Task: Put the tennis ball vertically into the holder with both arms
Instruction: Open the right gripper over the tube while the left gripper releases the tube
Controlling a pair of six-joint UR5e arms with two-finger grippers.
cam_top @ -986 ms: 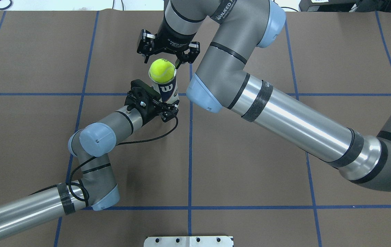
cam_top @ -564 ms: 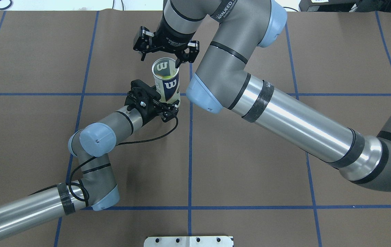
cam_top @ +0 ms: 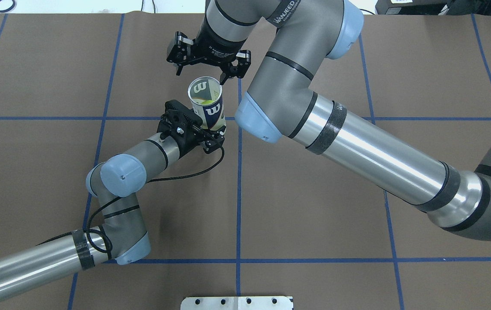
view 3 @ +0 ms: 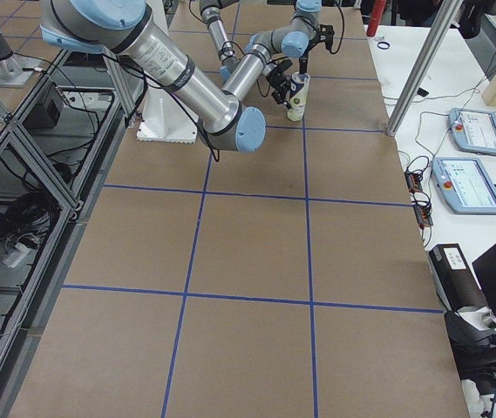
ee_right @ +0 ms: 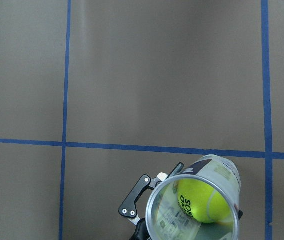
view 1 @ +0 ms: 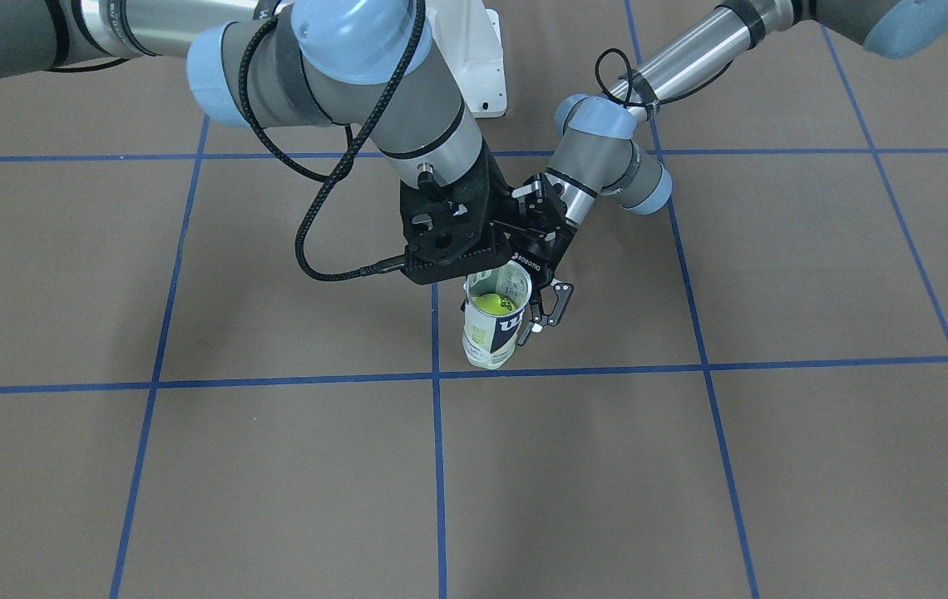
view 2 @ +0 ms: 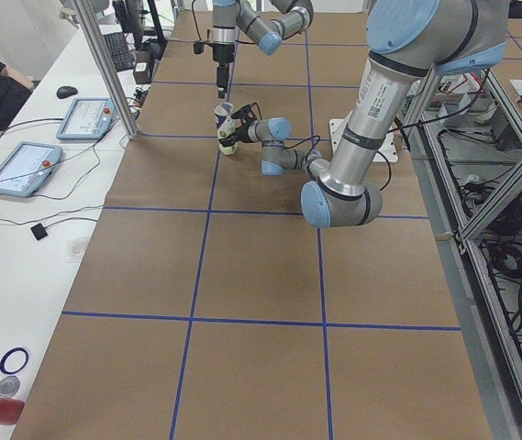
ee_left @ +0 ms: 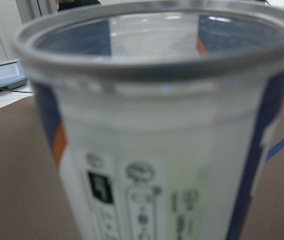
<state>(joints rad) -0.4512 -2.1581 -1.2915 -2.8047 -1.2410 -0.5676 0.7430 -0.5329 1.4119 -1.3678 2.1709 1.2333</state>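
Note:
The holder [cam_top: 211,113], a clear can with a white and navy "W" label, stands upright on the brown table. The yellow tennis ball [cam_top: 205,102] lies down inside it and also shows in the right wrist view [ee_right: 200,200] and the front view [view 1: 491,304]. My left gripper [cam_top: 215,132] is open around the holder's lower part, and one of its fingers [ee_right: 137,198] shows beside the can. My right gripper [cam_top: 201,74] hangs open and empty just above and beyond the holder's mouth. The holder [ee_left: 166,150] fills the left wrist view.
A white metal pedestal base [cam_top: 237,302] sits at the near table edge, between the arms. Blue tape lines [cam_top: 238,193] cross the brown table cover. Tablets [view 2: 17,165] and cables lie on a white bench along the table's far side.
The ball sat at the holder's mouth a second ago and has dropped down inside the can. My right gripper has drawn slightly up and away. The left gripper has not moved.

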